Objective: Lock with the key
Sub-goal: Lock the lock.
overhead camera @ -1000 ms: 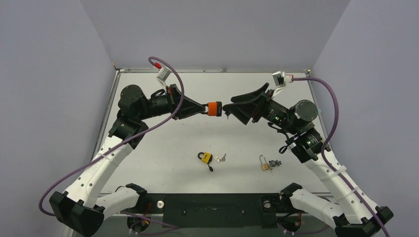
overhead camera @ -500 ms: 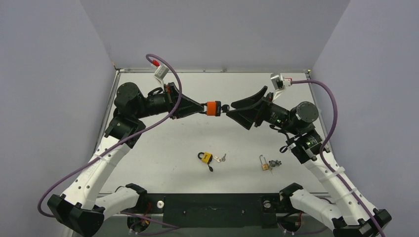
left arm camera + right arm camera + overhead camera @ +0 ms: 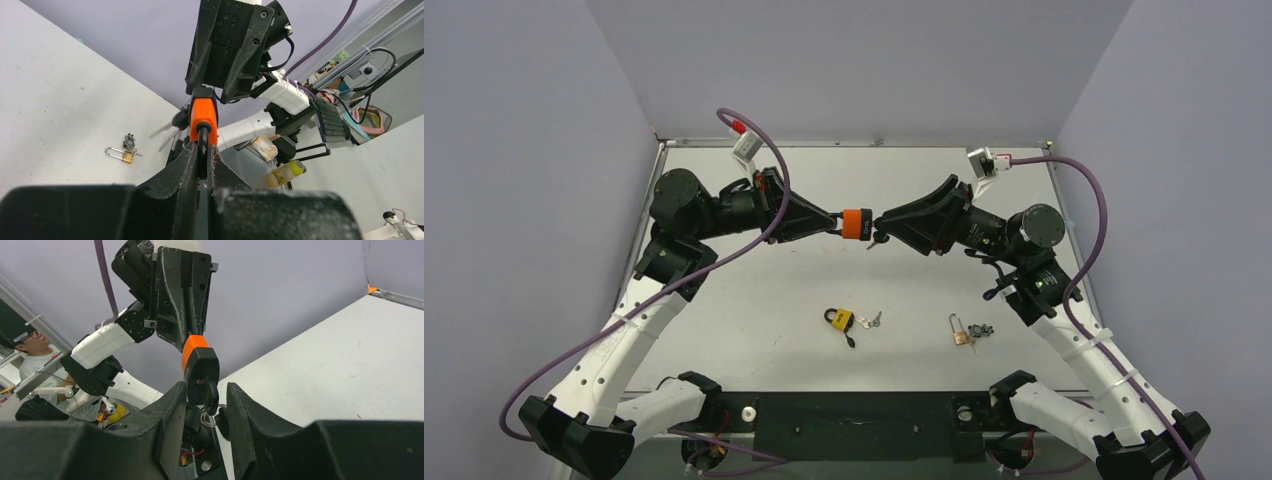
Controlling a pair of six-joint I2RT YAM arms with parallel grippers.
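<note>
above white table (image 3: 754, 290), left gripper (image 3: 836, 221) tight on orange padlock (image 3: 857, 222), right gripper (image 3: 886, 228) ajar around key (image 3: 209, 394)

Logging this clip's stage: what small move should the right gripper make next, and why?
Probably close the right gripper on the key: it sits in the orange padlock, which the left gripper holds by the shackle, and the fingers flank the key head with gaps.

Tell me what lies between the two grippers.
Only the orange padlock, held by the left gripper, its key facing the right gripper; the top view shows it.
</note>
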